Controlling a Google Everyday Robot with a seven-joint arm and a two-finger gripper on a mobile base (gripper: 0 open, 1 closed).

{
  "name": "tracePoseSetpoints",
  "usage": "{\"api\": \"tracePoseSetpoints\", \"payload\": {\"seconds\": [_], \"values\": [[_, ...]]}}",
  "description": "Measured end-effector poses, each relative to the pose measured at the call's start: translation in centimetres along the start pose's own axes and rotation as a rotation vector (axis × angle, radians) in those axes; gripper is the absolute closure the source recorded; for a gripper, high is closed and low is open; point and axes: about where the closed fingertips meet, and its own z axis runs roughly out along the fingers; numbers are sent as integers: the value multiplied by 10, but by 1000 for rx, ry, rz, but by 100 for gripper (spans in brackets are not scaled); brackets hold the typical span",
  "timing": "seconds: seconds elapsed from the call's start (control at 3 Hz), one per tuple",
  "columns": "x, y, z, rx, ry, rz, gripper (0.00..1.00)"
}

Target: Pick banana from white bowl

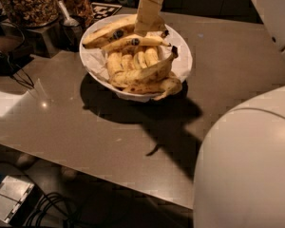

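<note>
The white bowl [183, 65], lined with crinkled white paper, sits on the brown table and holds several ripe yellow bananas. Two bananas at the bowl's far side carry dark oval stickers: the rear one [107, 33] and one just in front of it [137, 42]. Fatter freckled bananas [145, 75] lie at the front. My gripper [148, 26] comes down from the top of the view over the far side of the bowl, its tan fingers [147, 15] reaching to the stickered bananas' right ends.
A jar of nuts [28, 4] on a dark stand, a scoop [66, 15] and a fiducial tag [104, 9] stand behind the bowl at the left. Cables [9, 70] lie at the left edge. My white body [247, 165] fills the lower right.
</note>
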Motion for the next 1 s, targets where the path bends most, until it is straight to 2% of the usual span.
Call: {"api": "tracePoseSetpoints", "payload": {"seconds": [0.33, 1.0], "values": [[7, 14, -6, -7, -15, 54, 100], [32, 48, -18, -1, 6, 180, 100]]}}
